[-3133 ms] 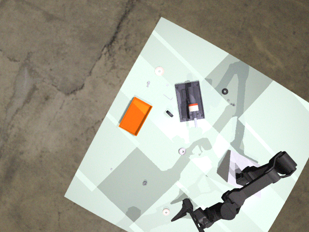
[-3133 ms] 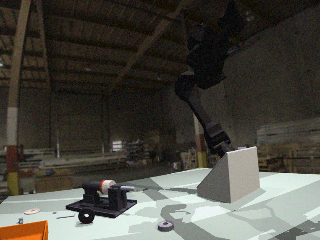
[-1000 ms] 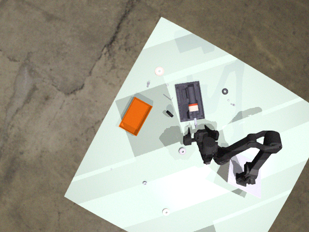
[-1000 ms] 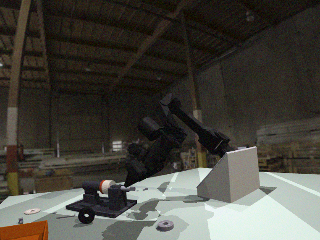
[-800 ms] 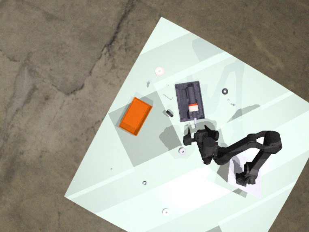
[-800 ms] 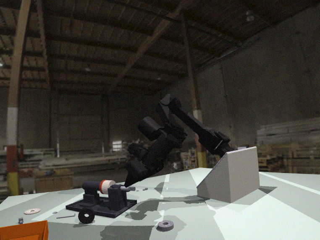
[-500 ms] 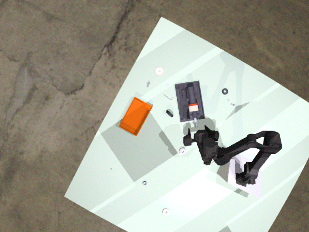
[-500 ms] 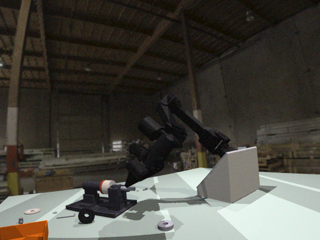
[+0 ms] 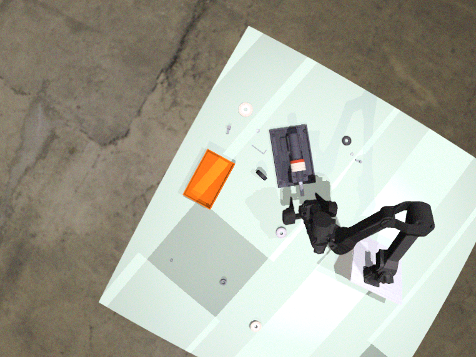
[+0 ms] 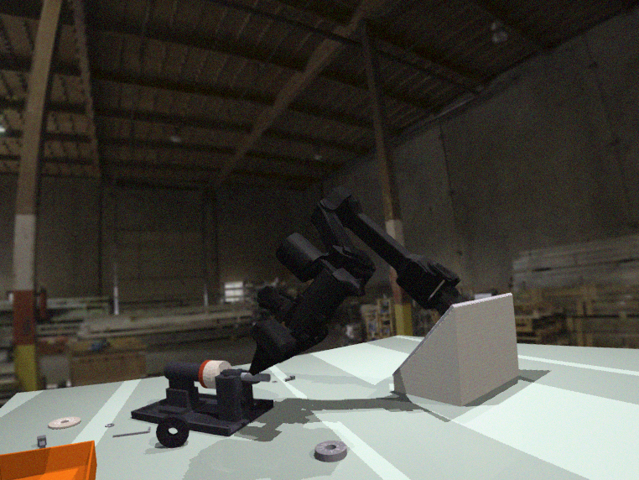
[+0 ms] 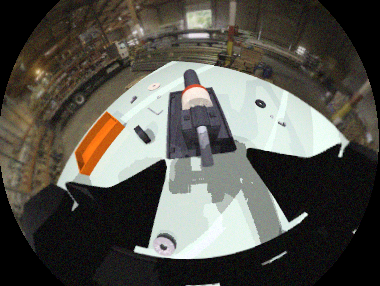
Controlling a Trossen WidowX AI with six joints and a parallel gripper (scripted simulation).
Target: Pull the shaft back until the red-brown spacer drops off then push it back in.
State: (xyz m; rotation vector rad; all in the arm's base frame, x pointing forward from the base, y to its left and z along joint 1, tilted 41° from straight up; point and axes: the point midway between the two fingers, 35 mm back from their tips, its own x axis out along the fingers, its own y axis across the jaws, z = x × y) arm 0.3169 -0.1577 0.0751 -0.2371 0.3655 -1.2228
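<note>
Pincer (image 9: 303, 196) (image 10: 251, 373) (image 11: 207, 158) spread wide and holding nothing, you have its two tips straddling the line of one shaft (image 9: 302, 188) (image 10: 260, 378) (image 11: 205, 145), at the near end of one dark fixture (image 9: 273, 158) (image 10: 149, 413) (image 11: 174, 115). Your one red-brown spacer (image 9: 297, 161) (image 10: 201, 373) (image 11: 194, 87) sits on it beside the big housing block (image 9: 293, 143) (image 10: 181, 373) (image 11: 189, 77); you cannot tell how many pale ones make up the stack. You can count six larger loose rings, three small ones, two bolts and one hex key on the table (image 9: 330, 95) (image 10: 361, 362) (image 11: 235, 95). The upright black ring (image 9: 261, 175) (image 10: 171, 434) (image 11: 142, 134) stands near the fixture's left edge, with a gap between them; one orange tray (image 9: 208, 178) (image 10: 49, 462) (image 11: 100, 142) lies farther left.
</note>
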